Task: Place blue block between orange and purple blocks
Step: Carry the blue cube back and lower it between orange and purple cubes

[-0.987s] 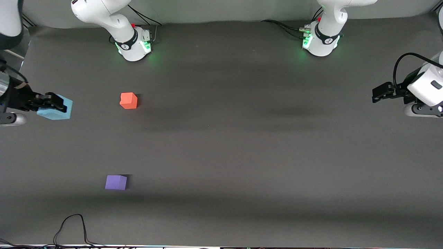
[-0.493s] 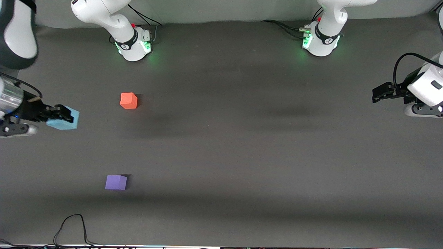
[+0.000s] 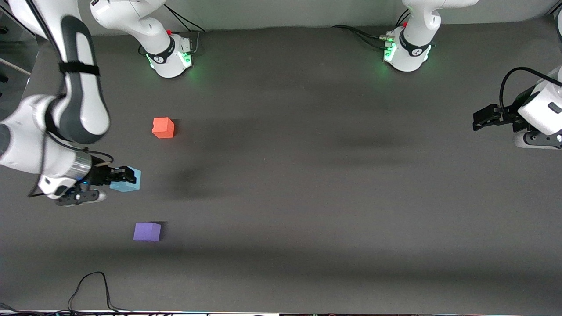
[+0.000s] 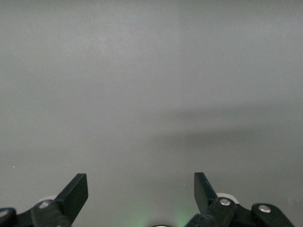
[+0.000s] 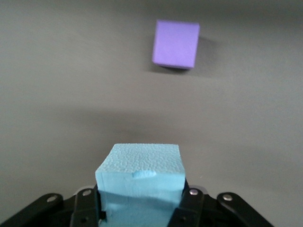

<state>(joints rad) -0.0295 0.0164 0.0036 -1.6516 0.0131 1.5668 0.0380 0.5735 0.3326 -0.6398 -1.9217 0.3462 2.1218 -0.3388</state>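
My right gripper [image 3: 122,175] is shut on the blue block [image 3: 129,181] and holds it above the table, between the orange block [image 3: 163,127] and the purple block [image 3: 147,231] but more toward the right arm's end. In the right wrist view the blue block [image 5: 141,182] sits clamped between the fingers, with the purple block [image 5: 175,43] on the table ahead. My left gripper [image 3: 479,119] waits at the left arm's end of the table. It is open and empty in the left wrist view [image 4: 141,189].
A black cable [image 3: 94,289] loops onto the table edge nearest the front camera, nearer than the purple block. The two arm bases [image 3: 171,55] [image 3: 406,50] stand along the farthest edge.
My right gripper has carried the blue block from the right arm's end of the table toward the middle, to a spot between the orange and purple blocks. The left arm has not moved.
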